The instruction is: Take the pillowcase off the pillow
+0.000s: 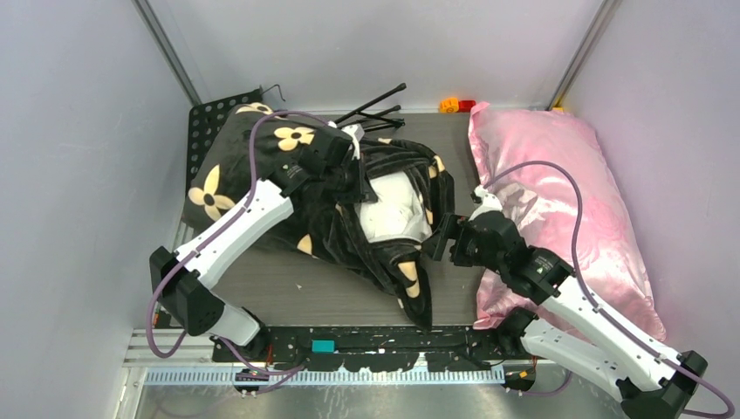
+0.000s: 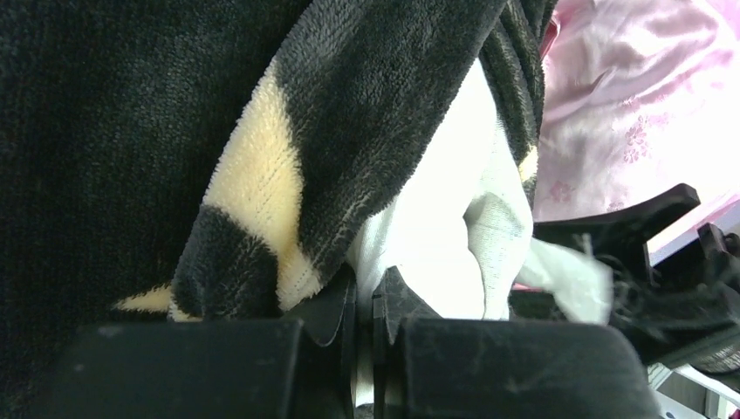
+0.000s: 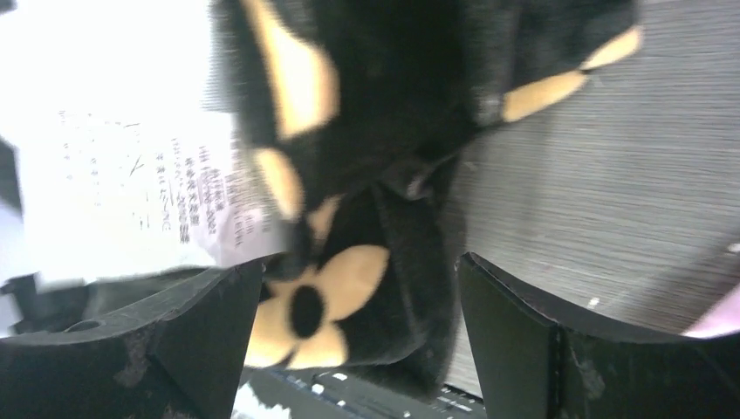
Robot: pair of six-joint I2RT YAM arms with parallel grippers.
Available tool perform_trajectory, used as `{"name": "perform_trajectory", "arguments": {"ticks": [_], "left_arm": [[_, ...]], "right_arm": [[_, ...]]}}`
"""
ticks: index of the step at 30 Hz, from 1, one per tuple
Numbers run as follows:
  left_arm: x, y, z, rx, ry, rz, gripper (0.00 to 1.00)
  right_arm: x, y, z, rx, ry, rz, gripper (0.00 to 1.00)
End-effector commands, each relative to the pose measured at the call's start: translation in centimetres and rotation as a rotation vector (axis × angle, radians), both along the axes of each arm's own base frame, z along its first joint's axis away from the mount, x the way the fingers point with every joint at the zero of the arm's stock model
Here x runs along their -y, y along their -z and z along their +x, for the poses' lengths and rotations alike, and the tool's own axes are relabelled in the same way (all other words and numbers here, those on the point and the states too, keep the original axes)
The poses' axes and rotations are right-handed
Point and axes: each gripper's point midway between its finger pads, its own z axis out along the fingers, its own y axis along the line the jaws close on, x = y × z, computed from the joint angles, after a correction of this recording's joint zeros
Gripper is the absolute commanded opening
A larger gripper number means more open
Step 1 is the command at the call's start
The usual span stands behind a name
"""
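My left tool (image 2: 368, 290) pinches the pillow (image 2: 445, 227), probably to anchor it; my right tool (image 3: 359, 262) stands spread around the pillowcase (image 3: 393, 87).

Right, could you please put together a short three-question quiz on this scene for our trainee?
1. True or false: the pillow is already fully out of the pillowcase.
2. What do the left jaws pinch? A) the pink cushion B) white pillow fabric C) nothing
3. Fill in: the right jaws stand ____ astride a pillowcase fold.
Key: 1 false, only a white patch shows; 2 B; 3 open.
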Motion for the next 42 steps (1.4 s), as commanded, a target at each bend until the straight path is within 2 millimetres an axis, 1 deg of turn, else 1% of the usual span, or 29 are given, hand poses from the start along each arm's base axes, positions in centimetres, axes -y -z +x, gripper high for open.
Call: {"name": "perform_trajectory", "arguments": {"ticks": [1, 3, 4, 6, 8, 9, 11, 13, 16, 17, 18, 19, 20, 21, 25, 28, 30, 32, 34, 37, 39, 42], "left_arm": [[0.7, -4.4, 2.3, 0.139, -0.038, -0.141, 0.00], [0.8, -4.1, 2.4, 0.133, -0.036, -0.139, 0.00], [0.9, -4.0, 2.4, 0.132, -0.034, -0.140, 0.00], [1.0, -3.9, 2.4, 0.126, -0.033, -0.142, 0.00], [1.2, -3.7, 2.3, 0.121, -0.025, -0.150, 0.00], [1.2, -3.7, 2.3, 0.120, -0.025, -0.153, 0.00], [1.3, -3.7, 2.4, 0.120, -0.024, -0.157, 0.00], [1.4, -3.7, 2.4, 0.123, -0.023, -0.160, 0.00], [1.2, -3.8, 3.0, 0.139, -0.044, -0.146, 0.00], [0.9, -4.0, 3.3, 0.147, -0.058, -0.138, 0.00], [0.8, -4.6, 3.7, 0.158, -0.068, -0.140, 0.00], [0.6, -5.0, 4.0, 0.163, -0.075, -0.139, 0.00], [0.6, -5.4, 4.4, 0.167, -0.079, -0.140, 0.00], [0.6, -5.9, 4.6, 0.169, -0.080, -0.142, 0.00], [0.6, -8.0, 4.8, 0.197, -0.061, -0.149, 0.00], [0.1, -9.0, 4.7, 0.221, -0.069, -0.141, 0.00], [-0.7, -9.0, 4.8, 0.230, -0.093, -0.125, 0.00], [-1.3, -8.8, 4.8, 0.227, -0.102, -0.120, 0.00], [-1.6, -8.8, 4.5, 0.222, -0.104, -0.124, 0.00], [-1.9, -9.2, 3.9, 0.226, -0.096, -0.139, 0.00], [-2.0, -9.8, 3.2, 0.230, -0.076, -0.148, 0.00], [-2.3, -9.7, 1.9, 0.216, -0.030, -0.136, 0.00]], "right_arm": [[-3.8, -5.5, -0.6, 0.015, -0.140, 0.167, 0.87], [-4.5, -7.2, -0.3, 0.018, -0.142, 0.203, 0.88], [-4.7, -8.2, -0.1, 0.026, -0.133, 0.221, 0.88], [-4.8, -9.4, 0.6, 0.037, -0.102, 0.236, 0.88], [-5.0, -10.0, 1.1, 0.028, -0.078, 0.238, 0.88], [-4.9, -9.9, 1.7, 0.023, -0.049, 0.229, 0.88], [-5.0, -9.0, 2.6, -0.011, -0.005, 0.202, 0.88], [-5.7, -7.6, 3.0, -0.059, -0.004, 0.179, 0.88], [-6.3, -4.7, 2.7, -0.140, -0.025, 0.135, 0.85], [-6.7, -3.8, 2.1, -0.170, -0.054, 0.140, 0.84], [-6.8, -3.1, 1.6, -0.184, -0.067, 0.143, 0.83], [-6.5, -1.5, 1.1, -0.210, -0.073, 0.131, 0.82], [-6.4, -1.0, 0.7, -0.212, -0.080, 0.133, 0.81], [-5.8, 0.6, 0.1, -0.231, -0.081, 0.111, 0.81], [-3.3, 5.5, -1.3, -0.263, -0.043, 0.026, 0.78], [-2.5, 7.9, -2.0, -0.290, -0.028, 0.008, 0.74], [-2.6, 8.8, -2.3, -0.301, -0.027, 0.016, 0.70], [-2.7, 9.4, -2.4, -0.307, -0.032, 0.023, 0.70], [-2.4, 10.0, -2.4, -0.307, -0.027, 0.002, 0.72], [-1.4, 10.9, -1.4, -0.287, 0.016, -0.070, 0.76], [-1.1, 10.8, -0.7, -0.271, 0.036, -0.098, 0.76], [-1.1, 9.4, 0.8, -0.211, 0.059, -0.106, 0.78]]}}
